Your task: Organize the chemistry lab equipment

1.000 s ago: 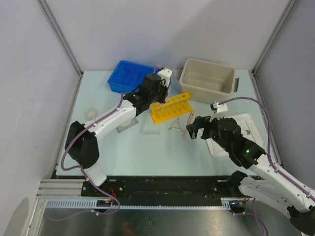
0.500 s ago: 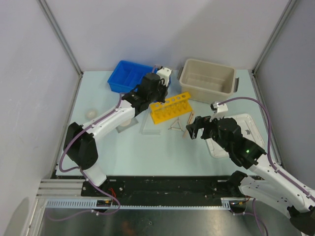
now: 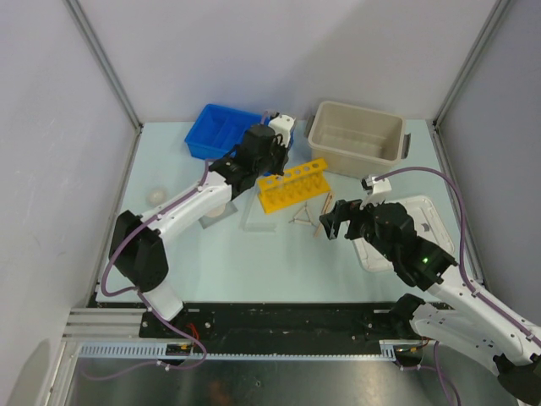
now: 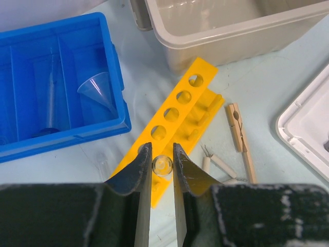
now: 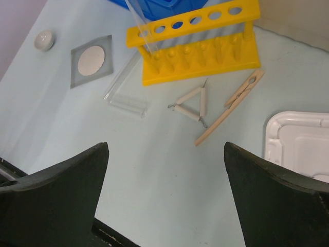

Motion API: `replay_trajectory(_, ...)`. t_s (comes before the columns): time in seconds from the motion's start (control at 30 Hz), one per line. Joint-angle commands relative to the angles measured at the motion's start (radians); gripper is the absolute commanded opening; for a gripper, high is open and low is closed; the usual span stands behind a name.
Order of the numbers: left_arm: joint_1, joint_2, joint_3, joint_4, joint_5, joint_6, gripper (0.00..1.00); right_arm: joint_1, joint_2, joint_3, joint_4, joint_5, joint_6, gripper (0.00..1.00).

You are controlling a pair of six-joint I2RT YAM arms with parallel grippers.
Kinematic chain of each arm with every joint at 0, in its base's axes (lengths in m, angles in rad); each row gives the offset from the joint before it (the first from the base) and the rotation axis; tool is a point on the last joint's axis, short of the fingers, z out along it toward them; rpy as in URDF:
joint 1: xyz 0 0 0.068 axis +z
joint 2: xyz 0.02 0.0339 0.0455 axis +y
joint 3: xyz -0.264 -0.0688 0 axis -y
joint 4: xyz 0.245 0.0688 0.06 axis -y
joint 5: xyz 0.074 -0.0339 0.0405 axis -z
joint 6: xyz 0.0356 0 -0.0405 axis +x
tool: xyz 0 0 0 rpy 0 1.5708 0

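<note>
1. Pale table (image 3: 254,254) is bare toward its near edge.
2. Left gripper (image 4: 161,150) pinches a clear test tube (image 4: 162,165) at the yellow rack (image 4: 178,105) end.
3. Right gripper (image 5: 165,146) gapes wide, empty, above the wire triangle (image 5: 186,96).

Pale blue table (image 3: 254,262), grey walls (image 3: 279,51)

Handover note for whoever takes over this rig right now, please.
Left gripper: shut on a clear glass test tube, at the end hole of the yellow holed test-tube rack.
Right gripper: open, empty, above the table.
Done: clear funnel lies in the blue divided bin.
Left on the table: wooden clamp stick, wire triangle, square gauze with white centre, small white dish, clear glass piece.
</note>
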Motion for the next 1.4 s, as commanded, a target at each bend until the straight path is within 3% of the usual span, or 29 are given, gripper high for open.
replay_trajectory(0.0,-0.009,-0.05,0.054,0.029,-0.005,0.009,0.21,-0.003,-0.001,0.0,0.035,-0.007,-0.001,0.99)
replay_trajectory(0.93,-0.014,0.023,-0.042,0.072,0.031,-0.026,0.22,-0.022,-0.006,-0.012,0.031,-0.011,-0.019,0.99)
replay_trajectory(1.37,-0.018,0.05,-0.089,0.107,0.03,-0.042,0.35,-0.026,-0.006,-0.021,0.032,-0.01,-0.008,0.99)
